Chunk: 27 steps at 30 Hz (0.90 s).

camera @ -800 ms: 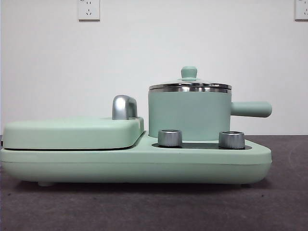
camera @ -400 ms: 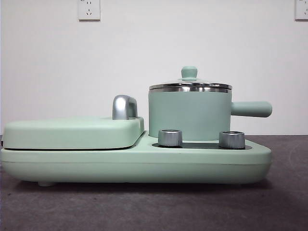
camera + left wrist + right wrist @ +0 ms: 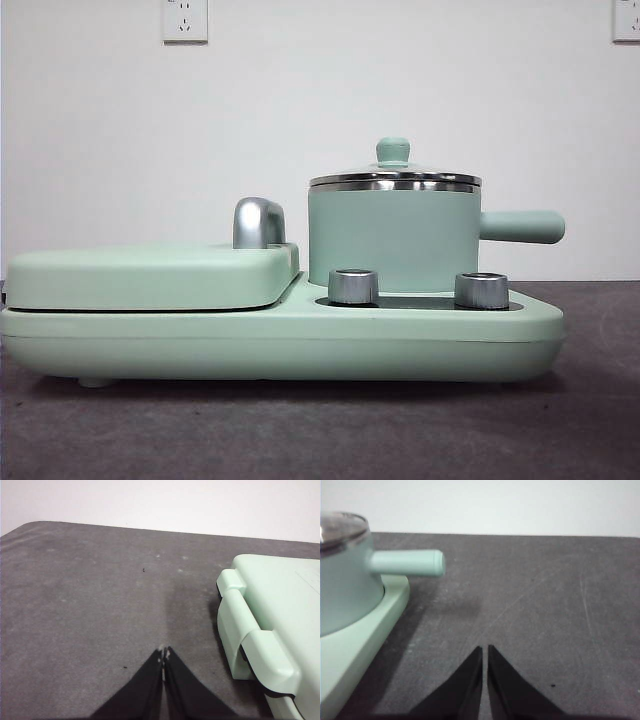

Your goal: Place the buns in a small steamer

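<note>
no writing can be read anywhere. the small steamer (image 3: 394, 235) stands lidded on the mint-green cooker base (image 3: 280, 340), beside the closed grill plate (image 3: 150, 275), behind two steel knobs (image 3: 353, 286). only the wrist views show the grippers: left gripper (image 3: 163, 655) clenched over dark grey table (image 3: 90, 605) near the cooker's end; right gripper (image 3: 484, 652) clenched near the steamer's handle (image 3: 410, 562). white wall with a socket (image 3: 185, 20) behind.
</note>
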Each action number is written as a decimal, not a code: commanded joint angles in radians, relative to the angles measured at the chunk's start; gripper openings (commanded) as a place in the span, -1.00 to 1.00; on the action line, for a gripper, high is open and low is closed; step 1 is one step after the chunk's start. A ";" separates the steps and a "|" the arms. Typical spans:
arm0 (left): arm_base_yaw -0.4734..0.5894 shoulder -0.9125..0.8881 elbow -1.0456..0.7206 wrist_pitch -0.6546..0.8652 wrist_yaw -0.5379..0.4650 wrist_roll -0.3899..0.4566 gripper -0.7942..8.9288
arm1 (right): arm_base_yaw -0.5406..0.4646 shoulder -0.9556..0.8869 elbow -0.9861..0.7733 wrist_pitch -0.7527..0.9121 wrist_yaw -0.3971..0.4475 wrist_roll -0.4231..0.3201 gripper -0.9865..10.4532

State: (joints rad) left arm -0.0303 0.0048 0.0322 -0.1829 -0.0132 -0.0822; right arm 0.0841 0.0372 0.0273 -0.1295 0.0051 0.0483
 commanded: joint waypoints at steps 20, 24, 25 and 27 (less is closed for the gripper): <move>0.000 -0.002 -0.018 -0.006 -0.006 -0.002 -0.82 | -0.042 -0.034 -0.016 -0.024 -0.012 -0.014 -0.80; 0.000 -0.002 -0.018 -0.006 -0.006 -0.002 -0.82 | -0.042 -0.034 -0.016 -0.024 -0.012 -0.014 -0.80; 0.000 -0.002 -0.018 -0.006 -0.006 -0.002 -0.82 | -0.042 -0.034 -0.016 -0.024 -0.012 -0.014 -0.80; 0.000 -0.002 -0.018 -0.006 -0.005 -0.002 -0.82 | -0.042 -0.034 -0.016 -0.024 -0.012 -0.014 -0.80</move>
State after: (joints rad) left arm -0.0303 0.0048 0.0322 -0.1829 -0.0135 -0.0822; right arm 0.0422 0.0051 0.0162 -0.1658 -0.0071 0.0406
